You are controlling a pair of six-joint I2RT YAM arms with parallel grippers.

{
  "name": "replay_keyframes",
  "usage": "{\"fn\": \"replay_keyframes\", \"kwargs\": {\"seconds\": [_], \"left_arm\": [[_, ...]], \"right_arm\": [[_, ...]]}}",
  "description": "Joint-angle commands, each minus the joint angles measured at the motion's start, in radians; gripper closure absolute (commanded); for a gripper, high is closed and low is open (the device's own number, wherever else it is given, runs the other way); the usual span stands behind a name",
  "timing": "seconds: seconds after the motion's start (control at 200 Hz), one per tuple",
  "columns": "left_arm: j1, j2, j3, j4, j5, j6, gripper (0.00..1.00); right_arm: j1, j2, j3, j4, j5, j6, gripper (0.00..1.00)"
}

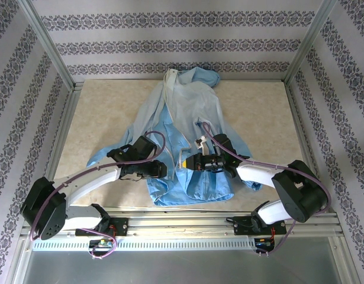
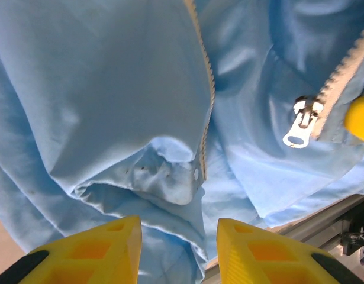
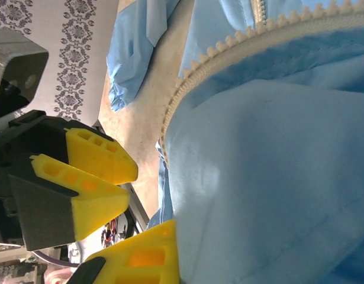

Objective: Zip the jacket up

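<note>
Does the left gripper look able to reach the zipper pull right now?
Likely yes: the left gripper is open, and the zipper pull lies bare on the jacket ahead to its right. The right gripper, shut on the jacket beside it, crowds the approach.

Patterned walls [image 1: 182, 44] surround a beige table [image 1: 93, 106].

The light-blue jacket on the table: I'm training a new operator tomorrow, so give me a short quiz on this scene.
1. True or false: the thin light-blue hooded jacket is zipped up to its hood.
2. The right gripper is: A open above the table; B shut on the jacket; C resting on the hood.
3. Fill in: the small silver zipper pull hangs beside the ___ gripper's yellow fingertip.
Key: 1 false; 2 B; 3 right.
</note>
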Motion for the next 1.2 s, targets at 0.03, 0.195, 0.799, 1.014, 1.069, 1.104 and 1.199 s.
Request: {"fn": "replay_keyframes", "kwargs": {"seconds": [0.03,0.195,0.799,1.014,1.069,1.104,1.199], "left_arm": [[-0.036,0.029,0.046,-0.043,-0.025,-0.043,0.64],[-0.071,0.091,0.058,-0.008,-0.070,-0.092,0.64],[-0.105,0.277,0.151,0.047,-0.093,-0.142,0.59],[-0.105,0.345,0.155,0.072,-0.115,-0.144,0.62],[-0.105,0.371,0.152,0.081,-0.128,-0.141,0.61],[-0.105,0.388,0.146,0.098,-0.129,-0.140,0.59],[-0.105,0.438,0.142,0.136,-0.124,-0.139,0.55]], "right_arm": [[0.005,-0.007,-0.008,0.012,0.008,-0.032,1.00],[-0.008,0.011,-0.010,0.028,-0.010,-0.036,1.00],[-0.026,0.057,-0.046,0.096,-0.043,-0.055,1.00],[-0.058,0.078,-0.074,0.110,-0.013,-0.038,1.00],[-0.074,0.075,-0.082,0.080,0.025,-0.036,1.00],[-0.079,0.069,-0.085,0.057,0.049,-0.038,1.00],[-0.081,0.054,-0.097,0.022,0.104,-0.039,1.00]]}}
